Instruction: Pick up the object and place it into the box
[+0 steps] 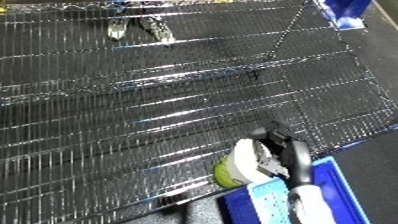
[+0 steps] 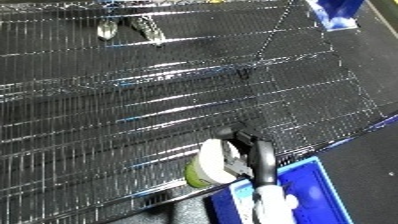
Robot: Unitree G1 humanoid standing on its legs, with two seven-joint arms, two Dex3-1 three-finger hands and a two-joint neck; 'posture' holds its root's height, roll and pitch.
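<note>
Object [image 1: 233, 167], a white and green container, was gripped in my right robot hand [image 1: 282, 152] beside the blue bin [image 1: 342, 187]; release into it remained.

Wire mesh surface [image 1: 133, 110] fills view; shoes [image 1: 140, 27] visible beneath, top-left.

The wire mesh surface [image 1: 160, 100] is seen as shiny metal, with bright reflections along its thin bars. The bin [image 1: 342, 187] looks like smooth blue plastic. The object [image 2: 211, 167], white and pale green, appears smooth and slightly glossy. The right hand [image 2: 258, 152] looks like matt black plastic.
</note>
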